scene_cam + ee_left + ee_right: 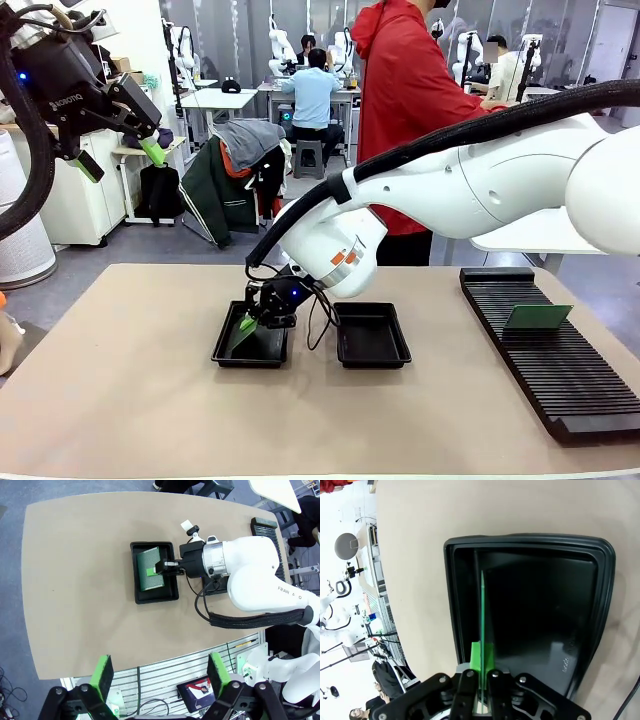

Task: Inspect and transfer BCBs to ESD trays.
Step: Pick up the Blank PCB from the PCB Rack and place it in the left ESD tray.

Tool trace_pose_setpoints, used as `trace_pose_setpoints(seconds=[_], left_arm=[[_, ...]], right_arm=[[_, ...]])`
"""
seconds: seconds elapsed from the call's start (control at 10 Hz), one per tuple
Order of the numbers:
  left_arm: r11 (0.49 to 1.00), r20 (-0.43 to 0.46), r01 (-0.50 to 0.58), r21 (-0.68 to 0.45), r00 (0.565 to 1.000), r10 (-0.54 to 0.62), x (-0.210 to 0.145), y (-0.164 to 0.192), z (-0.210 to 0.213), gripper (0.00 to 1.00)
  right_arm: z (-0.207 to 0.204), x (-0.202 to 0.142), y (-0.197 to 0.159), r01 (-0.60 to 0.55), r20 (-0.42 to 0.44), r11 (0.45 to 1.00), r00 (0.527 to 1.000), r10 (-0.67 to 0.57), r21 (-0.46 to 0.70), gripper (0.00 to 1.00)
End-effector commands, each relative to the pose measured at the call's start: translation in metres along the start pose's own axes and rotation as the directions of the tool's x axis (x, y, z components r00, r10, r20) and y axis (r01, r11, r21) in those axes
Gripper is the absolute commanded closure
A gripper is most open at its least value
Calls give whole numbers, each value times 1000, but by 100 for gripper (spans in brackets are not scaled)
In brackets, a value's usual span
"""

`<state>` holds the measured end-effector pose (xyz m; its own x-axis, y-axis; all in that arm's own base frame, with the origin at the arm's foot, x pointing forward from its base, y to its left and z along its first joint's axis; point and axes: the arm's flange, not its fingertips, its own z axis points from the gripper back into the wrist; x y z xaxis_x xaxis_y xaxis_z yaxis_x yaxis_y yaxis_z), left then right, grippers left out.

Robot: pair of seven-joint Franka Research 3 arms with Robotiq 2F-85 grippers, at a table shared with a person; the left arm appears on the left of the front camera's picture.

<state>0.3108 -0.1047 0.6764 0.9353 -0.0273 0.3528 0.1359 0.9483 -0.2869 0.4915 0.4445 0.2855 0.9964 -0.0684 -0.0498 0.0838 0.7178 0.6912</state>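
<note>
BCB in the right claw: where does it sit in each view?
Front view: BCB left of centre, tilted into the left ESD tray.
Left wrist view: BCB upper middle, a green rectangle over that tray.
Right wrist view: BCB edge-on, a green line up the centre.
Shared landmark: the tray's black rim.

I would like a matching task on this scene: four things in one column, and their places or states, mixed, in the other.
1 left tool
2 right tool
3 held BCB
4 other BCB

a stands in the ribbed rack
b open, held high
c shut on a BCB
d tilted at a black tray

Pairs: 1-b; 2-c; 3-d; 4-a
</note>
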Motion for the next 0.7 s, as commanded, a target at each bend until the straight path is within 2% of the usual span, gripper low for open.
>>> trace_pose_setpoints(seconds=[0.0,0.1,0.2,0.3,0.4,0.5,0.6], left_arm=[[1000,-1,-3,-2,1000,3,0,0,-1,0],[1000,-1,-3,-2,1000,3,0,0,-1,0],[1000,-1,-3,-2,1000,3,0,0,-1,0],[1000,-1,-3,-2,1000,3,0,0,-1,0],[1000,-1,-3,-2,1000,3,0,0,-1,0],[1000,-1,-3,-2,1000,3,0,0,-1,0],[1000,-1,-3,-2,1000,3,0,0,-1,0]], right_arm=[[0,0,-1,1,1,1000,1000,-1,-2,97],[1,-1,2,-3,-2,1000,1000,3,-9,81],[3,-2,4,-3,-1,1000,1000,3,-26,77],[4,-3,5,-5,-1,999,1000,5,-42,61],[6,-4,8,-9,0,998,1000,9,-58,58],[11,-6,13,-18,0,997,1000,18,-81,42],[16,-9,19,-23,-1,993,1000,23,-114,38]])
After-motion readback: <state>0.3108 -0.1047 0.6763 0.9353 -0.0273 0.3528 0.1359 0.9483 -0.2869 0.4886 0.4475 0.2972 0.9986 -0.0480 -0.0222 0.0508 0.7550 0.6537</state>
